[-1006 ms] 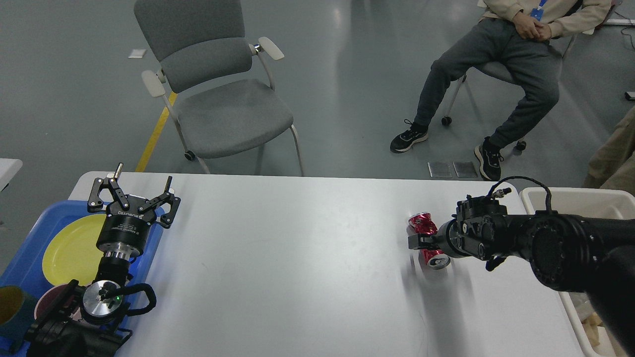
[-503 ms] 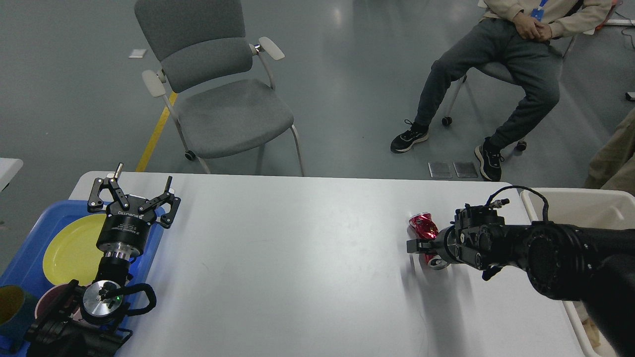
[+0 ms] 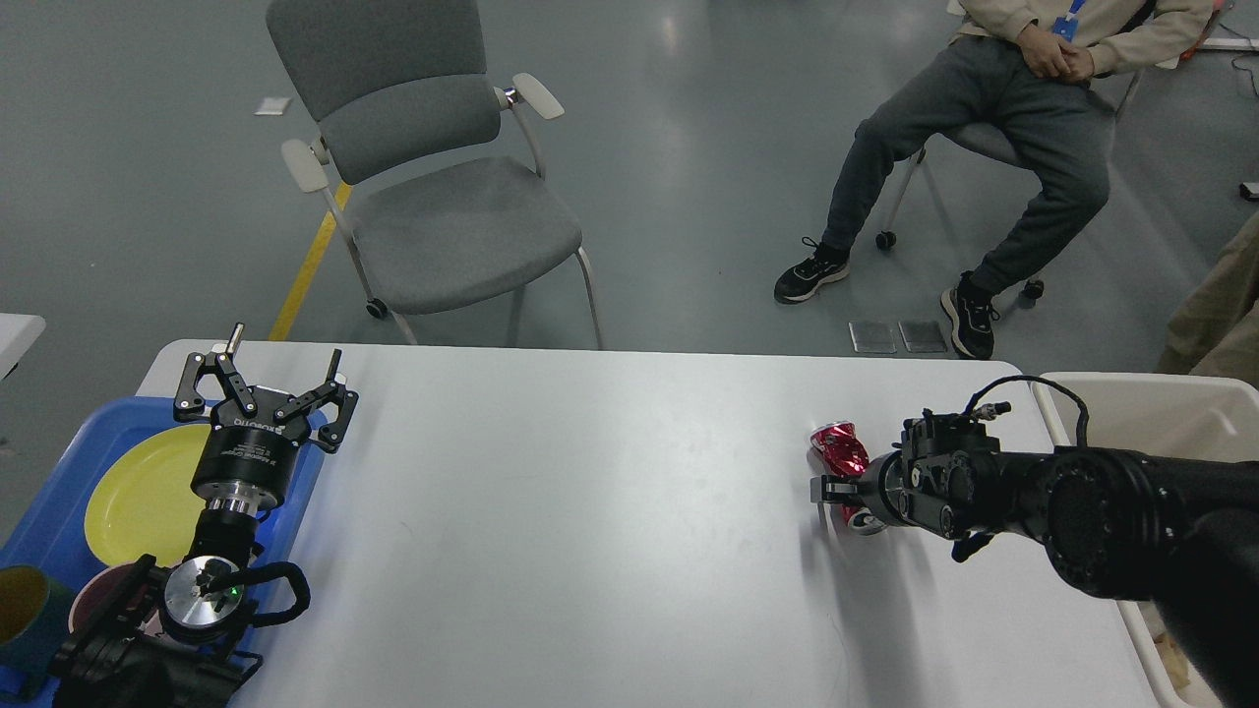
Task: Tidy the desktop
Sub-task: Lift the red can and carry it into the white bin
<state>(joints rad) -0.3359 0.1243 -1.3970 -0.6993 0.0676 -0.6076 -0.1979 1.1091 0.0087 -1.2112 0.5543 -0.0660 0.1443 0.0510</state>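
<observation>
The white desktop (image 3: 590, 511) fills the lower half of the head view. A crushed red can (image 3: 839, 447) lies on its side near the right end. My right gripper (image 3: 844, 494) comes in from the right and sits low over the can's middle, one finger (image 3: 829, 487) showing on the can's left side; the can's lower end pokes out below it. The grip itself is hidden. My left gripper (image 3: 285, 349) stands open with nothing in it at the desktop's left end, over the edge of a blue tray (image 3: 49, 521).
The blue tray holds a yellow plate (image 3: 138, 492), a dark red bowl (image 3: 90, 595) and a teal cup (image 3: 20, 615). A cream-white bin (image 3: 1151, 403) stands off the right end. Behind the desk are a grey chair (image 3: 443, 216) and a seated person (image 3: 993, 147).
My right gripper has dropped lower over the red can, covering more of it. The can has stayed in place. The left arm has not moved.
</observation>
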